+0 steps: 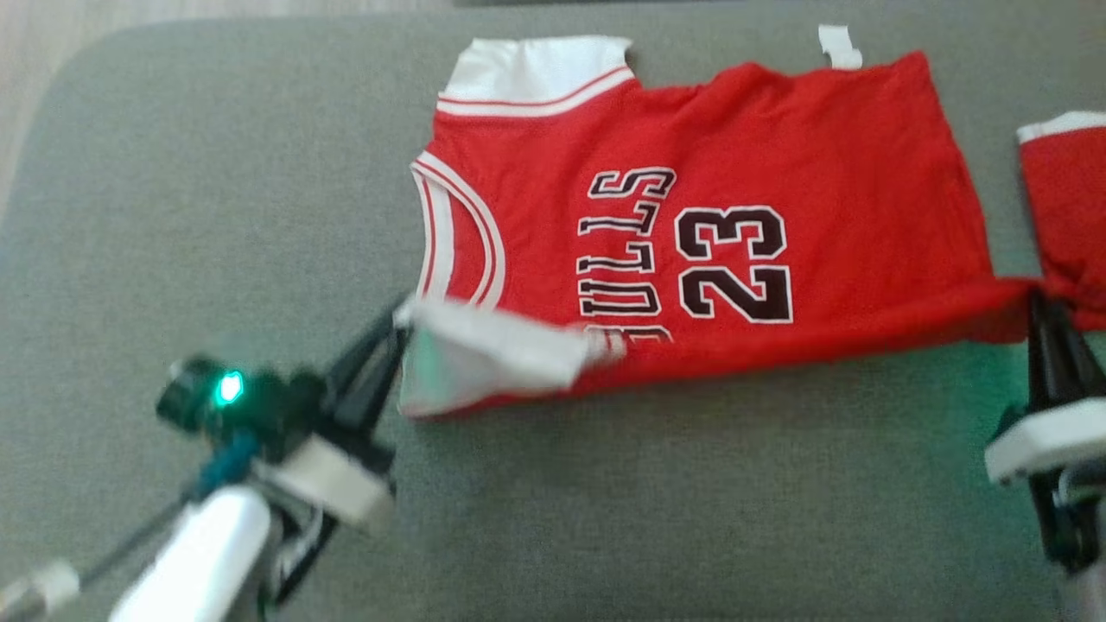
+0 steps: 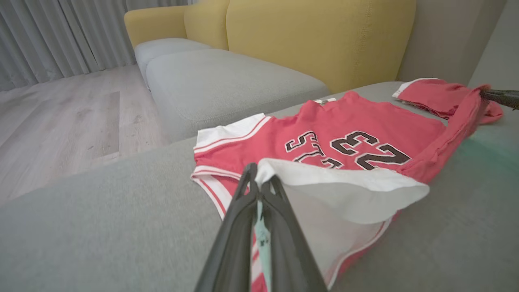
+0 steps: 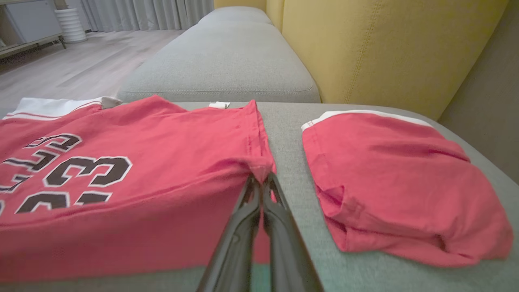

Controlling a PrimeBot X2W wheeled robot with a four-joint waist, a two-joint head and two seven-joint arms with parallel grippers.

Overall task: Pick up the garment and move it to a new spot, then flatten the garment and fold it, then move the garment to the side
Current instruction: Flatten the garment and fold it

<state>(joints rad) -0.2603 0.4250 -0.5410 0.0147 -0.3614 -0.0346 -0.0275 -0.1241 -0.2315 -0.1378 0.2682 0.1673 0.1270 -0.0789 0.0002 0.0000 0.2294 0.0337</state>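
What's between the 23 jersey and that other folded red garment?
Bare grey cushion separates jersey and folded red garment in the right wrist view; the right hand pinches the jersey's corner.

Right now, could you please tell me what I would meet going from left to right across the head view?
Left pincer → red jersey → second red garment at the right edge.

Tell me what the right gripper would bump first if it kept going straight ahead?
The right gripper pinches the red jersey by a corner, so that cloth comes first. Past it seems bare grey cushion, beside the other red garment, though depth is unclear.
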